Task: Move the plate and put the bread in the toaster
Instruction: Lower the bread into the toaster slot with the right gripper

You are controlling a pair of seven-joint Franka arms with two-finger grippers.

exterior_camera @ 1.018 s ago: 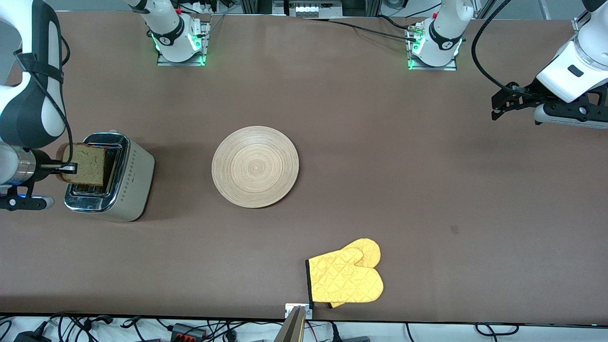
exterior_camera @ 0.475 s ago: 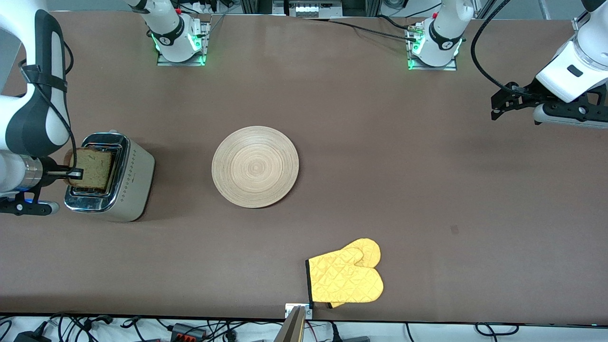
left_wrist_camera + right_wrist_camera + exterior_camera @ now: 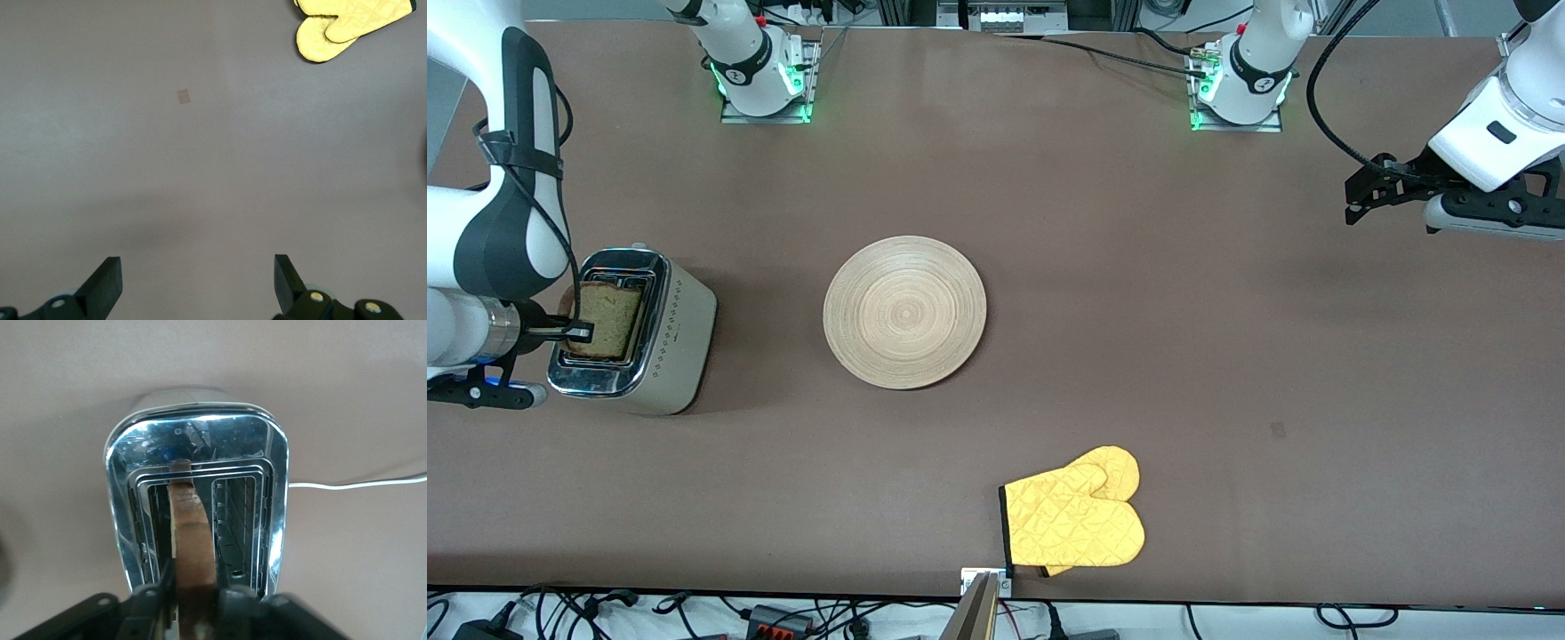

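Front view: the right tool point(image 3: 580, 333) sits over the toaster point(image 3: 633, 331), its fingers on either side of the bread point(image 3: 611, 321), which stands partway down one slot. The plate point(image 3: 904, 311) lies mid-table, well apart from both tools. The left tool point(image 3: 1356, 200) waits over bare table.

Left wrist view: the left tool point(image 3: 198, 287) is spread wide, holding nothing; a yellow oven mitt point(image 3: 351, 23) lies ahead.

Right wrist view: the right tool point(image 3: 194, 595) pinches the slice's upper edge. Let go crookedly, the bread could catch on the slot's wire guides and stay proud.
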